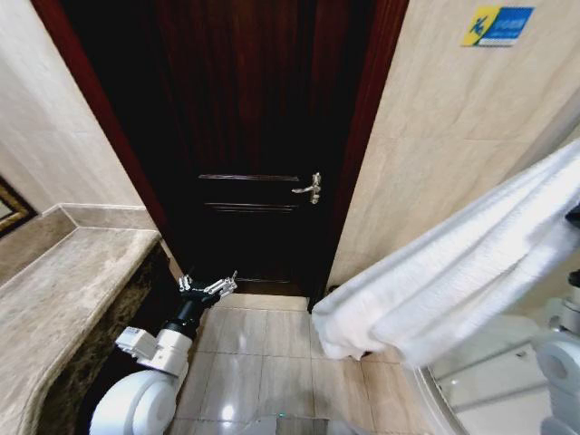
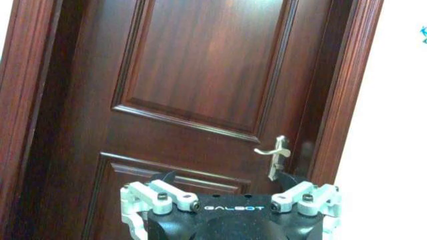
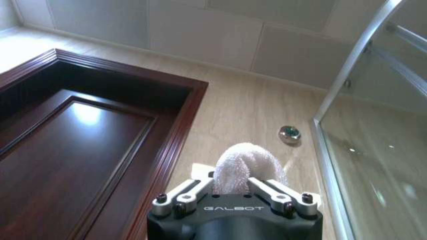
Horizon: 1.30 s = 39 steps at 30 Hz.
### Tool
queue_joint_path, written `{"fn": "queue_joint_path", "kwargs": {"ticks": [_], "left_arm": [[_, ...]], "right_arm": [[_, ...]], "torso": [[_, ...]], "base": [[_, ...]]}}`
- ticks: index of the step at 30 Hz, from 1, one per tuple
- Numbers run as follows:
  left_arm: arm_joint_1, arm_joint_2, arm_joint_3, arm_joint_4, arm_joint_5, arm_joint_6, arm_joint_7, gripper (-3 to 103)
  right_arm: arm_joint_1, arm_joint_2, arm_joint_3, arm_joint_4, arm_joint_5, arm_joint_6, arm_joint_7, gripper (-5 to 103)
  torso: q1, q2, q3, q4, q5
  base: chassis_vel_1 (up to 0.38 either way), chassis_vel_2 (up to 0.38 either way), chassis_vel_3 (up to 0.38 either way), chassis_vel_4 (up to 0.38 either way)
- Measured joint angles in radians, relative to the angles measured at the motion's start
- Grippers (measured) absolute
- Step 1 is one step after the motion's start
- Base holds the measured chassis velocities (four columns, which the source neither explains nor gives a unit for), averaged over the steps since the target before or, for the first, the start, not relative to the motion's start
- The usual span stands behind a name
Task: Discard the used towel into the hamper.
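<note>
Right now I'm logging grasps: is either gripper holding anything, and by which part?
The right gripper pinches a bunched fold of the white towel. The left gripper holds nothing.

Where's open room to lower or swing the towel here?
Bare floor tiles between the counter and the hanging towel, in front of the door. The counter top is bare too. Crowded at right: towel in the right gripper, glass panel beside it. Left gripper hangs open, low by the counter.

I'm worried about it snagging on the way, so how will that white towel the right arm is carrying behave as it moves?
Probably floppy: the towel hangs in a long drape from the right tool, which pinches one bunched fold. Its thick, looped pile suggests it grips rather than slips. The loose lower end may swing and brush things. The left tool is open, low by the door.
</note>
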Motion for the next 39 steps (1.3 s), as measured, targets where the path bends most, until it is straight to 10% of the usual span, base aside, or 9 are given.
{"fn": "queue_joint_path", "kwargs": {"ticks": [39], "left_arm": [[0.0,0.0,0.0,0.0,0.0,0.0,0.0,100]], "right_arm": [[0.001,0.0,-0.001,-0.001,0.0,0.0,0.0,7]], "torso": [[0.0,0.0,0.0,0.0,0.0002]], "base": [[0.0,0.0,0.0,0.0]]}}
